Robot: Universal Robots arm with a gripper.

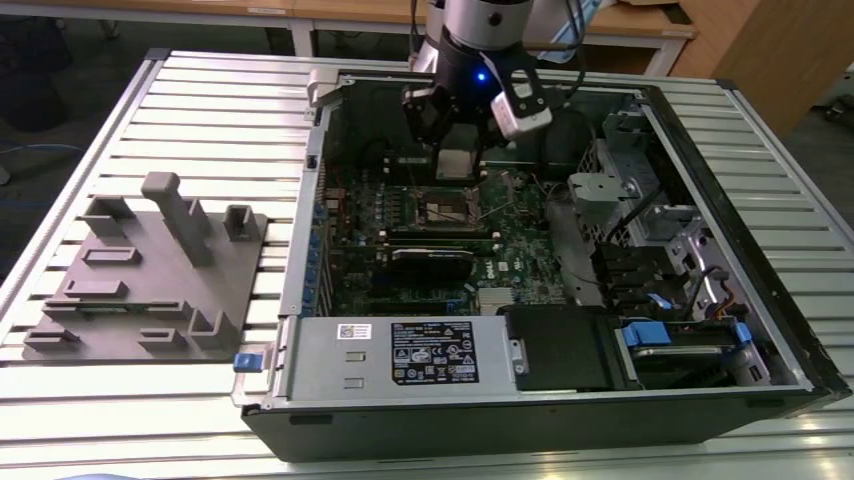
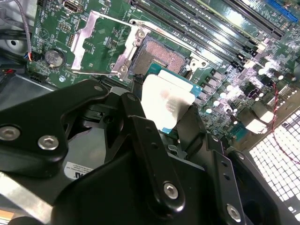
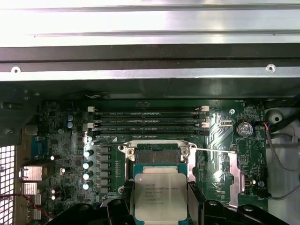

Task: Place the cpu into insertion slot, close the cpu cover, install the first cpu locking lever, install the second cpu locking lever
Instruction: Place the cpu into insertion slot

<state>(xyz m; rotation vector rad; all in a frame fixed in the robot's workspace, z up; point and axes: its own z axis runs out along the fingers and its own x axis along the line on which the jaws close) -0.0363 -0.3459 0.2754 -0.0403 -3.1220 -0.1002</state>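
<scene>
Cpu (image 3: 161, 196) in claw (image 3: 160, 202) nr slot (image 3: 158, 154).

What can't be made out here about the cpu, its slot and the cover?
- Dark square insertion slot: first wrist view, near part hidden behind the flat square silver-topped cpu.
- Cpu's lower edge: second wrist view, covered by the black gripper.
- Gap between cpu and slot: not judgeable in both wrist views.
- Thin silvery cpu cover: too small to trace in the exterior view.
</scene>
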